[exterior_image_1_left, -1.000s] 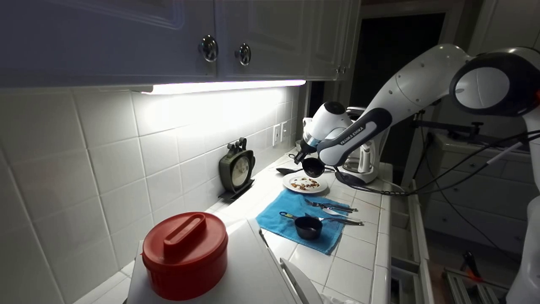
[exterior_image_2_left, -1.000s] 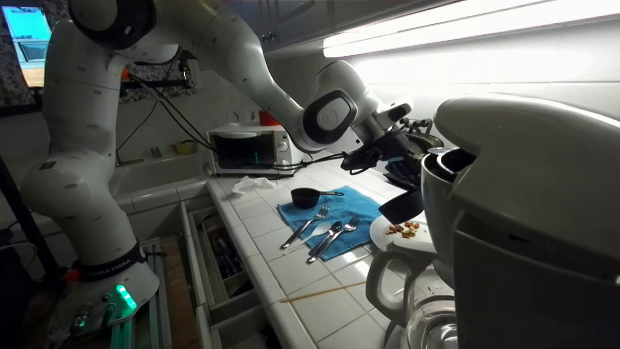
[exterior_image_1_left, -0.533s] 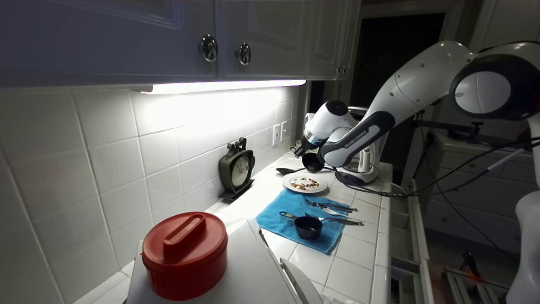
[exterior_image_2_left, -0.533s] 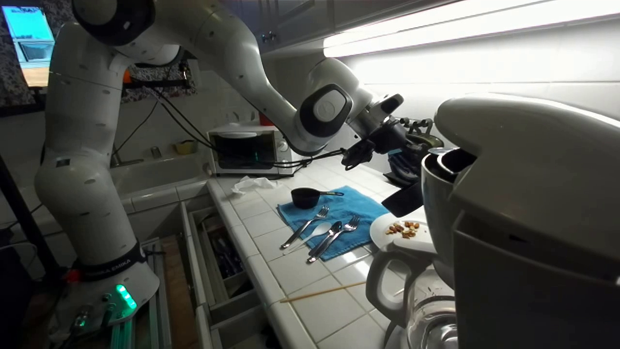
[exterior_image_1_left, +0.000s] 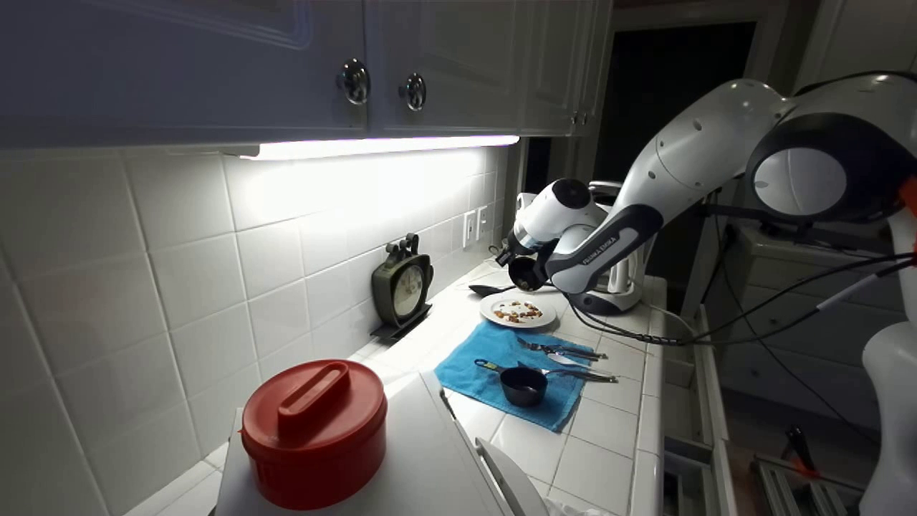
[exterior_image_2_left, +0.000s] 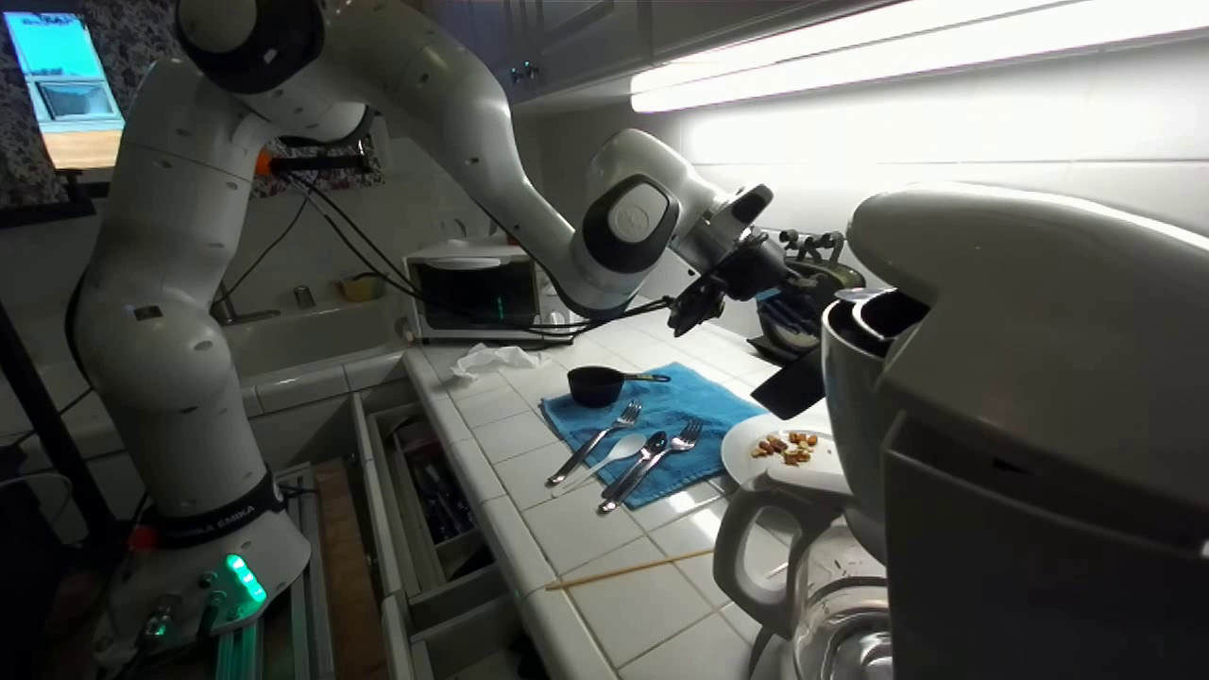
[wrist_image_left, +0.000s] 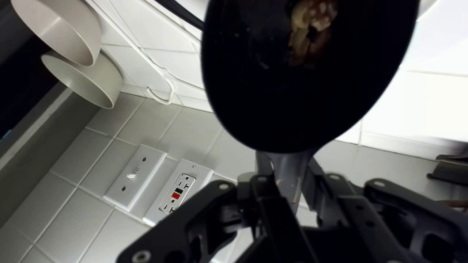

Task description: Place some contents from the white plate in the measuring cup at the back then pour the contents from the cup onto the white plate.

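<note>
The measuring cup (exterior_image_1_left: 526,268), dark and round, is held tilted above the white plate, and it also shows in an exterior view (exterior_image_2_left: 790,387) and the wrist view (wrist_image_left: 289,106). My gripper (wrist_image_left: 288,164) is shut on its handle, with one finger on each side. A few brownish bits (wrist_image_left: 314,20) lie inside the cup. The white plate (exterior_image_1_left: 490,309) is on the counter below, apart from the cup, with several bits (exterior_image_1_left: 521,312) on it. In an exterior view the plate (exterior_image_2_left: 736,450) is partly hidden behind the coffee maker.
The larger dark cup (exterior_image_1_left: 524,385) and cutlery (exterior_image_2_left: 652,463) lie on and across a blue towel (exterior_image_1_left: 466,365). The white coffee maker (exterior_image_2_left: 1030,312) stands close to the plate. A dark ladle (exterior_image_1_left: 487,290), green scale (exterior_image_1_left: 402,290) and wall outlets (wrist_image_left: 179,193) are near the wall.
The cup has risen slightly and shifted a little, and its tilt has changed somewhat. The arm's upper links have moved with it. The bits on the plate look the same.
</note>
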Motion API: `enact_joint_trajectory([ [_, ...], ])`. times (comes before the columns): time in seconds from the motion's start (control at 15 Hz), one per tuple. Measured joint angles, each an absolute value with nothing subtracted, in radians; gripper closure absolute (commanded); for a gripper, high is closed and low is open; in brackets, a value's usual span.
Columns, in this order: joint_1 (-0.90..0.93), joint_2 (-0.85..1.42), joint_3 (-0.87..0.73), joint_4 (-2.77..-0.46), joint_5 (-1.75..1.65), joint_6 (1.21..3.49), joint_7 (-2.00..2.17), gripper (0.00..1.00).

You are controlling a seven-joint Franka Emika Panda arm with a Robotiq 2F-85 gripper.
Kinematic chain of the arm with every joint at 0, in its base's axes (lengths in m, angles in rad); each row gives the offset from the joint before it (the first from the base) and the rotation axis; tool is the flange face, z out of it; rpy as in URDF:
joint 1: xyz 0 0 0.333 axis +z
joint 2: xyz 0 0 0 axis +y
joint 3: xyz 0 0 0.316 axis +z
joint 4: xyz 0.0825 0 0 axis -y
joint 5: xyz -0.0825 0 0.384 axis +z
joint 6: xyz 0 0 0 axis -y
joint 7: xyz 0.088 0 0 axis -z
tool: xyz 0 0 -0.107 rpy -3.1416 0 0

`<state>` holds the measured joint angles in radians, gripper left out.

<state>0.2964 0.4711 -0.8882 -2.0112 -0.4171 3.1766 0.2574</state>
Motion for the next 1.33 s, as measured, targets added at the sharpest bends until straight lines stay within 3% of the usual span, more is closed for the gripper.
enact_joint_trajectory([
  [0.2, 0.303, 0.471, -0.884, -2.028, -0.417, 3.177, 0.257, 0.77],
  [0.27, 0.303, 0.471, -0.884, -2.028, -0.417, 3.177, 0.257, 0.93],
  [0.47, 0.32, 0.484, -0.916, -2.023, -0.415, 3.18, 0.268, 0.93],
  [1.0, 0.494, 0.701, -1.185, -1.997, -0.354, 3.306, 0.417, 0.93],
  [1.33, 0.552, 0.842, -1.248, -1.995, -0.152, 3.355, 0.392, 0.93],
])
